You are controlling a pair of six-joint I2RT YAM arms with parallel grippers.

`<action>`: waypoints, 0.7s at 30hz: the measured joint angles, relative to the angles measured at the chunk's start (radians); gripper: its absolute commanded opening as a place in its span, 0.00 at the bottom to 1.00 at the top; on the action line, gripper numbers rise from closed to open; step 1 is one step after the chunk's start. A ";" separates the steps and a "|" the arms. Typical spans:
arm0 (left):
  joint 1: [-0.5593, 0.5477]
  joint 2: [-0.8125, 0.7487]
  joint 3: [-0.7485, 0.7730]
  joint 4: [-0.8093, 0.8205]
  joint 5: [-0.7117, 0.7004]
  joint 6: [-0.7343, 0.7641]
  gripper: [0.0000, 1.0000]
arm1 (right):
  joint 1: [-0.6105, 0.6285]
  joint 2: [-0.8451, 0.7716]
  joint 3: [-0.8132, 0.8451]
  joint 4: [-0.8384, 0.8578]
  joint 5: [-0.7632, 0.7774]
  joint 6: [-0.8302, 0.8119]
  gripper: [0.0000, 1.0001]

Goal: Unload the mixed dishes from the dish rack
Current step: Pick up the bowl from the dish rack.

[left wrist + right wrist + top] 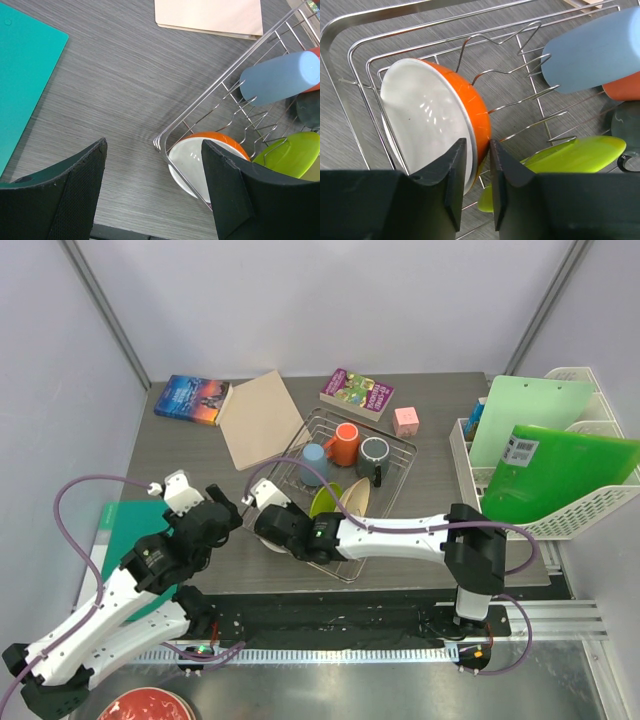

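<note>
You're looking at a dark grey wood-grain surface boxed in by pale lavender walls under soft, even light.

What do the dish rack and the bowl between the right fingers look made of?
Dish rack: bare metal wire, polished, with bright highlights along the rods. Bowl: glossy, white inside and orange outside, with sharp reflections; glazed ceramic or hard plastic, cannot tell which.

Rack stands mid-table. Inside it, a bowl stands on edge in the near left corner, plates are just to its right, and mugs are at the far end. Book lies behind the rack, basket well to its right.
</note>
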 measured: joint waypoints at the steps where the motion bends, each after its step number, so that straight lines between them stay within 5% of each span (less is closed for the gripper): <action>1: 0.000 0.000 -0.003 0.000 0.000 0.000 0.76 | -0.001 0.000 0.001 0.000 0.006 0.002 0.28; 8: 0.000 0.000 -0.013 -0.001 0.000 -0.013 0.76 | 0.008 0.012 0.006 0.005 0.063 0.001 0.01; 21: 0.000 0.002 -0.033 -0.001 0.002 -0.023 0.76 | 0.056 0.018 0.006 0.010 0.176 -0.059 0.01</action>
